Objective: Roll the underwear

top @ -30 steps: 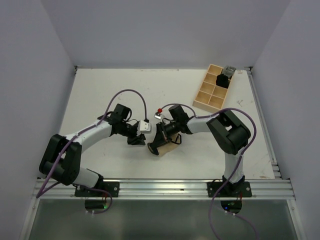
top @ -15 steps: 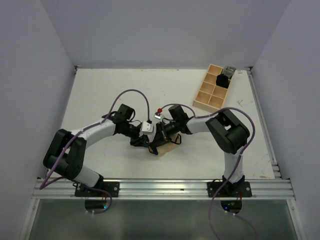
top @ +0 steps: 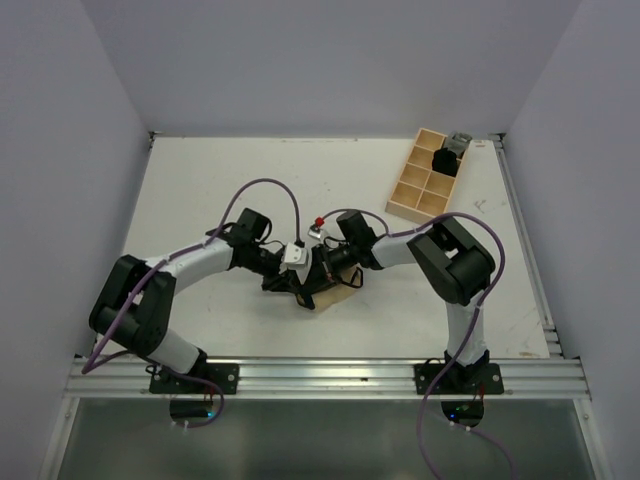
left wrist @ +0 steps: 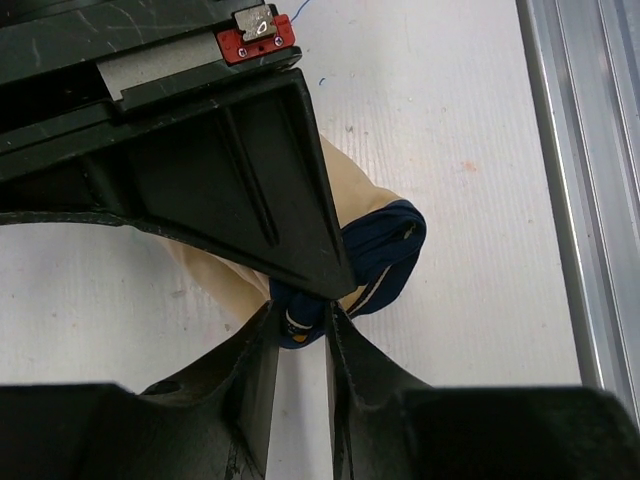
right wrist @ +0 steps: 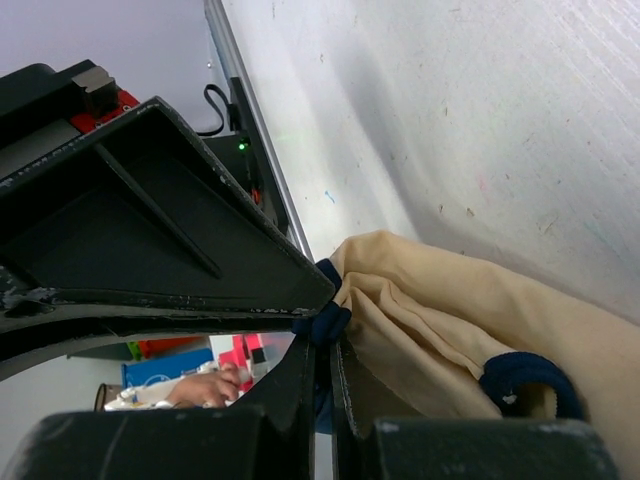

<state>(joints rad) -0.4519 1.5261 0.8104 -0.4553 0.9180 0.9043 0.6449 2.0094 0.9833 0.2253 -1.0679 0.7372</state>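
Note:
The underwear point(top: 341, 293), tan with dark navy trim, lies bunched on the table between the two arms. Both grippers meet at its left end. My left gripper point(top: 299, 286) comes in from the left; in the left wrist view the left gripper point(left wrist: 300, 316) pinches a fold of navy trim between its fingertips, with the tan underwear point(left wrist: 356, 186) behind it. My right gripper point(top: 313, 283) points down-left, and in its own view the right gripper point(right wrist: 323, 348) is shut on the navy edge of the underwear point(right wrist: 470, 300). The right gripper's black body point(left wrist: 200, 170) hides much of the cloth.
A light wooden compartment tray point(top: 412, 188) stands at the back right, with a dark item point(top: 444, 159) in one cell and a grey item point(top: 461, 140) at its far corner. A metal rail point(left wrist: 590, 200) runs along the table's near edge, close to the underwear.
My left gripper has moved right, up against the right gripper, and its fingers have closed on the navy trim. The right gripper has kept its hold and barely moved.

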